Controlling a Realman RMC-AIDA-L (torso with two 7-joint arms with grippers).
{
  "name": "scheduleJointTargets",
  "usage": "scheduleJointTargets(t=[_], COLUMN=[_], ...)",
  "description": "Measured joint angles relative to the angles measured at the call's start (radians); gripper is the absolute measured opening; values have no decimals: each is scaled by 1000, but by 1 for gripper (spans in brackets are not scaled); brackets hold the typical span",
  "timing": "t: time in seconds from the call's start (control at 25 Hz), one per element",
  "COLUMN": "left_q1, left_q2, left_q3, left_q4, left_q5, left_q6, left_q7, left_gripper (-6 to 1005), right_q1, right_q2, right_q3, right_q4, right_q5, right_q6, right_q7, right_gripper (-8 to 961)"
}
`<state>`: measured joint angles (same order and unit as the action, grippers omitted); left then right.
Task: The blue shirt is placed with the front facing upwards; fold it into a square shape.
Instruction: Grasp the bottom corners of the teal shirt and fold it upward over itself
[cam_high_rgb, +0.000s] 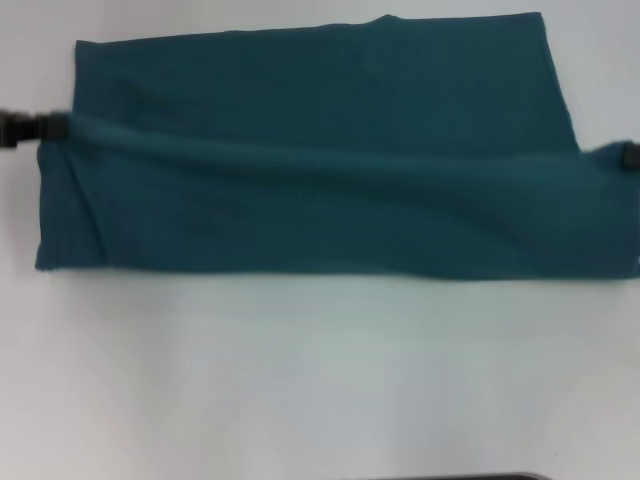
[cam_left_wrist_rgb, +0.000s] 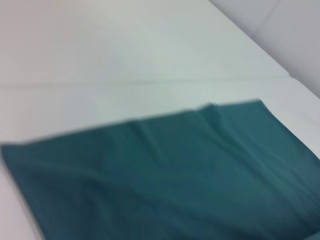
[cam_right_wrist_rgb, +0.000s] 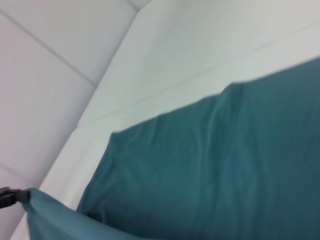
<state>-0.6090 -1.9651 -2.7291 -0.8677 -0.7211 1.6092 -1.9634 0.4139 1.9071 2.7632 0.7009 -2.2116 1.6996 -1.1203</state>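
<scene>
Underneath everything, a plain white desk (cam_high_rgb: 300, 380) is seen, matte and bare in its near half, with a faint straight seam shown running across it in the left wrist view. Beyond the desk's edge, pale wall panels (cam_right_wrist_rgb: 40, 75) divided by thin grooves are shown in the right wrist view. The blue shirt (cam_high_rgb: 310, 150) is laid across the far half of the desk as a wide band, with only plain teal cloth turned upward; no print, label or other writing can be read on it anywhere. A long raised fold is carried across the shirt from side to side, so that a near layer is draped over a flatter far layer, and soft creases are seen near the far edge. At the shirt's left end, the left tool (cam_high_rgb: 40, 127) is seen as a small black part touching the fold, and the cloth appears to be pinched there. At the right end, the right tool (cam_high_rgb: 628, 158) is shown only as a dark sliver at the picture's border, against the lifted corner of cloth; it is pressed together on the cloth.
</scene>
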Motion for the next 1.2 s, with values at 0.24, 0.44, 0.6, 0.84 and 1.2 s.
scheduleJointTargets(t=[0.24, 0.44, 0.6, 0.84, 1.2], left_q1=[-65, -112, -131, -149, -152], left_q2=[-11, -14, -16, -28, -62], left_q3=[1, 9, 12, 16, 46], left_q4=[30, 93, 135, 161, 162], left_q5=[-1, -2, -5, -17, -51], left_q6=[-150, -278, -373, -462, -586], left_q7=[-38, -47, -48, -48, -42], left_gripper=[24, 24, 23, 23, 22], right_q1=[73, 115, 152, 214, 258], right_q2=[16, 37, 54, 83, 106], right_q3=[-10, -32, -47, -100, -211], right_q4=[-6, -16, -37, -65, -126], right_q5=[-1, 1, 3, 3, 28], right_q6=[-121, -234, -331, -488, -697], right_q7=[33, 39, 34, 32, 22], right_gripper=[121, 123, 124, 126, 129])
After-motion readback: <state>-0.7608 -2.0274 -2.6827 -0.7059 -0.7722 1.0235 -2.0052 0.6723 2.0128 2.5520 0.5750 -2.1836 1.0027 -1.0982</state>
